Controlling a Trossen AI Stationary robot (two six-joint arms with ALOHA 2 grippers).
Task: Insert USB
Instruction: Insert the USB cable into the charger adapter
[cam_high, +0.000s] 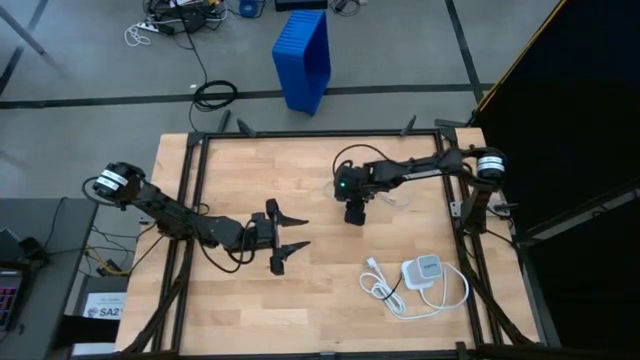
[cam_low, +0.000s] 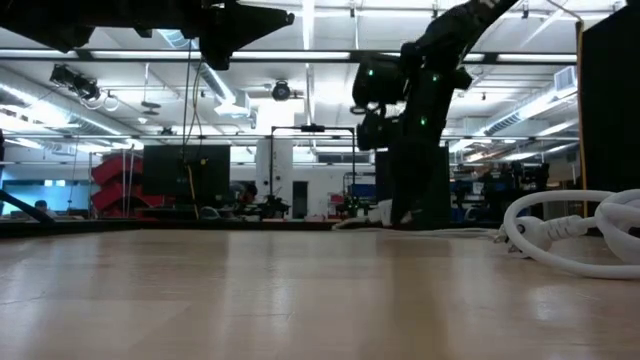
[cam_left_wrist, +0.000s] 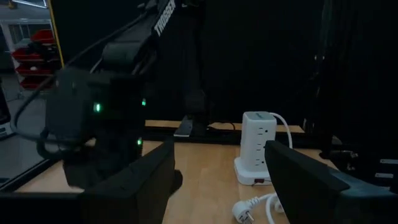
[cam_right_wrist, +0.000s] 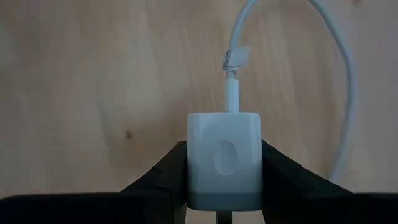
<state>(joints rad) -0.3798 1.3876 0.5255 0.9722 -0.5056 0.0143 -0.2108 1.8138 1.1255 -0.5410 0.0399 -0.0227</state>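
One thin white USB cable lies on the wooden desk, its small white plug seated in the white rounded-square charger block. Right tool clenches that block. Insertion is done. Left tool hovers released, well apart.

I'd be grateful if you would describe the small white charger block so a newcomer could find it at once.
On the wooden table, look to the right arm reaching in from the far right corner. The charger block sits clamped between the right gripper jaws, a thin white cable's plug seated in it. Unlike the tall power strip, it is a small rounded cube.
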